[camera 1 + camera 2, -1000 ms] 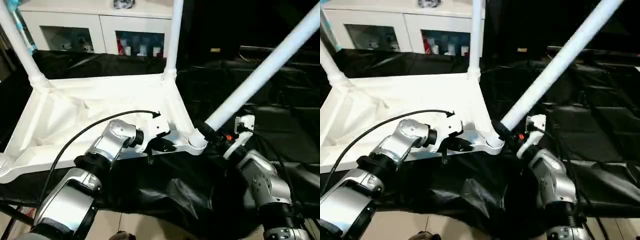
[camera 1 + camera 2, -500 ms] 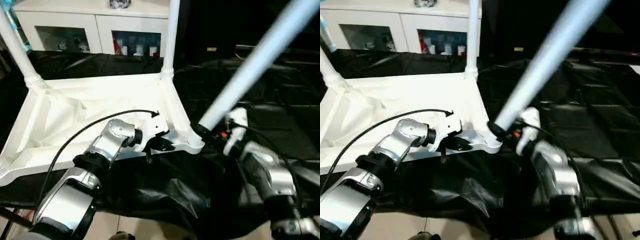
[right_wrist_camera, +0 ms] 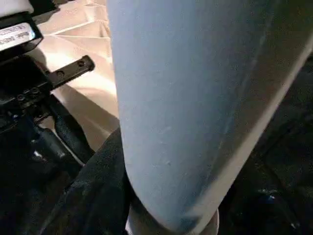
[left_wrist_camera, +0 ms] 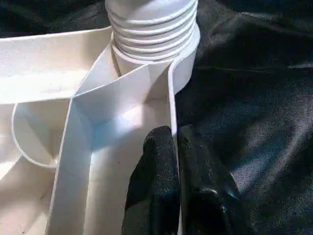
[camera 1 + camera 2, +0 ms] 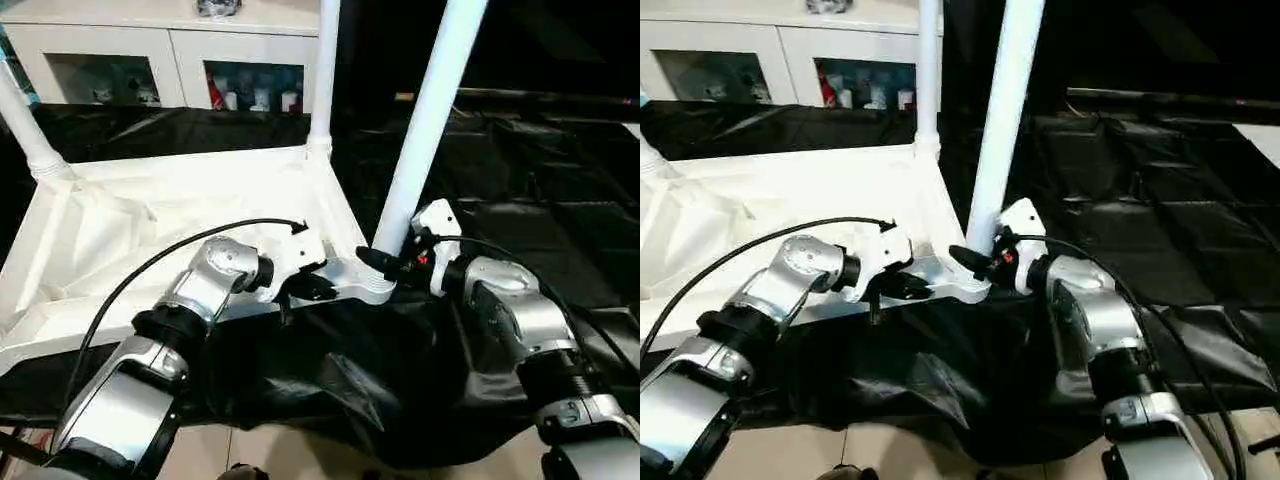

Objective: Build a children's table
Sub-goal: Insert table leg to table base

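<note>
Seating a leg (image 5: 425, 120) in the near corner socket (image 5: 372, 289) of the upturned top (image 5: 120, 235). Right gripper (image 5: 385, 262) clamps the leg base; left gripper (image 4: 177, 147) pinches the top's rim, closed. Next — push straight down, keep it plumb.

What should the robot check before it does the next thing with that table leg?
1. Right hand grips the near leg at its base: ok.
2. Leg foot sits at the near corner socket: ok; fully seated: cannot tell.
3. Leg stands upright: not ok, it leans slightly compared with the far right leg.
4. Left hand pinches the tabletop's rim to steady it: ok.
5. Two far legs sit in their sockets, including the far left leg: ok.
6. Fourth leg fitted at the near left corner: cannot tell.
</note>
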Tool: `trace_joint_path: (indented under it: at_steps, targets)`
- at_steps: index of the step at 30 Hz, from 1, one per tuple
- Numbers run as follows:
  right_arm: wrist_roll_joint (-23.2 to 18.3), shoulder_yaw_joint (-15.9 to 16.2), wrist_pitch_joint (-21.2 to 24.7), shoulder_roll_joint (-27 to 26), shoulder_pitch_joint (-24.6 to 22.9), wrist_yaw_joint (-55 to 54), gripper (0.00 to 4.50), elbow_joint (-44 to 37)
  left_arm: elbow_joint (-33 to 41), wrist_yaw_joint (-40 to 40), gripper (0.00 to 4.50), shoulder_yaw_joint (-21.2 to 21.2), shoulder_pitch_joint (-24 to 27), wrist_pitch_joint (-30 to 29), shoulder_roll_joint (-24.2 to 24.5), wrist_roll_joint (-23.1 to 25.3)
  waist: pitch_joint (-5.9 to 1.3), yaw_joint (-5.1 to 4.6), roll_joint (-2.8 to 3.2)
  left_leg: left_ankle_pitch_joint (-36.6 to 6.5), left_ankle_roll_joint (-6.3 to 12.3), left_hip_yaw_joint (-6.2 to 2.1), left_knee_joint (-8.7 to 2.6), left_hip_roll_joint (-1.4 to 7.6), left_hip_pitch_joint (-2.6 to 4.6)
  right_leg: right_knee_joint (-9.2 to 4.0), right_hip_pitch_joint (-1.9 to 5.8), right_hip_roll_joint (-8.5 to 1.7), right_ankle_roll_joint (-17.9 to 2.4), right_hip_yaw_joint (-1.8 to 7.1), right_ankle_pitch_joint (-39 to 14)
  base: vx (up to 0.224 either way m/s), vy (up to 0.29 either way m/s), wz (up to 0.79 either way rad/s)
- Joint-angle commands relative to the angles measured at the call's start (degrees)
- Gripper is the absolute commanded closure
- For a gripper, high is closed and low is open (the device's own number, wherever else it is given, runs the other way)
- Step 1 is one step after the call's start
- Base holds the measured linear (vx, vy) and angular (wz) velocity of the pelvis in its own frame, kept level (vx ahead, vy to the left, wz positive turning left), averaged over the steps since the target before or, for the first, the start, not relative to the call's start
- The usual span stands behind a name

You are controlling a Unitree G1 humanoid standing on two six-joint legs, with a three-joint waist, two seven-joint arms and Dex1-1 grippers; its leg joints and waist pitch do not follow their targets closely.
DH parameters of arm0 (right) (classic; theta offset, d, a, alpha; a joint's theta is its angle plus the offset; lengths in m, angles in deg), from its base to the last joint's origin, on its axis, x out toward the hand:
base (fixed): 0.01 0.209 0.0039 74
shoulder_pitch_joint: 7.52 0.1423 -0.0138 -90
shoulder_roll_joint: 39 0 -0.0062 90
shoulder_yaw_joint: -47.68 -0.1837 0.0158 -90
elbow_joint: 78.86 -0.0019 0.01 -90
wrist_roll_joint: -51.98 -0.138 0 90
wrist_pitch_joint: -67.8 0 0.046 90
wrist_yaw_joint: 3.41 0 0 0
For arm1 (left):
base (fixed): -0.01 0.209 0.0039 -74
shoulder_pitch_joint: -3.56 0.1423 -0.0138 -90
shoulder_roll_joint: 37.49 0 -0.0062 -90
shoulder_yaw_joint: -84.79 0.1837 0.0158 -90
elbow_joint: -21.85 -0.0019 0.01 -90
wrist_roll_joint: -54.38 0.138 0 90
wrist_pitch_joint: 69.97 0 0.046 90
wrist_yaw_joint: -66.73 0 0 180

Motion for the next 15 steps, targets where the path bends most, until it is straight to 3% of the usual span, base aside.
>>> trace_joint_path:
  at_steps: [1, 8, 10, 11, 13, 15]
  targets:
    - [2.4, 3.5, 1.6, 0.7, -2.9, 3.0, 2.60, 6.4, 2.9, 1.8, 4.50, 1.7, -0.1, 0.8, 0.3, 1.0, -1.45, -0.46, 0.75, -45.0, -6.23, -3.51, -6.08, 3.76, 3.82, -5.02, -0.94, -4.13, -6.6, 2.00, -34.2, 0.000, 0.000, 0.00]
    - [2.5, 4.4, -1.0, 1.8, -2.4, 9.0, 2.60, 8.9, 10.1, 5.5, 4.50, 2.9, 2.4, 2.5, 2.2, 0.2, -0.02, 0.43, 0.37, -41.3, -4.83, -3.27, -6.75, 3.97, 3.30, -4.80, -0.63, -4.53, -7.8, 2.85, -34.5, 0.000, 0.000, 0.00]
    - [3.2, 4.9, -2.5, 2.2, -1.7, 10.9, 2.60, 10.4, 13.1, 6.6, 4.50, 3.5, 3.1, 1.6, 3.3, 0.2, 0.20, 0.71, 0.71, -40.6, -4.69, -3.21, -6.86, 3.97, 3.46, -4.86, -0.79, -4.60, -7.9, 3.05, -34.5, 0.000, 0.000, 0.00]
    - [3.4, 5.1, -3.1, 2.3, -1.5, 11.4, 2.60, 10.8, 14.0, 6.8, 4.50, 3.6, 3.3, 1.5, 3.6, 0.3, 0.32, 0.65, 0.46, -39.5, -4.52, -3.11, -6.97, 4.05, 3.35, -4.85, -0.63, -4.58, -8.6, 3.17, -33.7, 0.000, 0.000, 0.00]
    - [4.4, 5.7, -5.2, 2.6, -0.6, 13.2, 2.60, 11.9, 17.2, 7.7, 4.50, 3.9, 4.0, 0.8, 4.8, 0.3, 0.26, 0.79, 0.27, -37.8, -4.43, -2.92, -7.03, 4.21, 3.27, -4.53, -0.39, -4.61, -9.7, 3.35, -31.9, 0.000, 0.000, 0.00]
    - [4.5, 6.0, -5.7, 2.8, -0.4, 14.2, 2.60, 11.8, 18.9, 7.8, 4.50, 4.0, 4.3, 0.5, 5.4, 0.5, -0.01, 1.02, 0.11, -32.3, -3.53, -2.46, -7.22, 4.33, 2.81, -3.93, 0.20, -4.41, -11.7, 3.69, -26.9, 0.000, 0.000, 0.00]
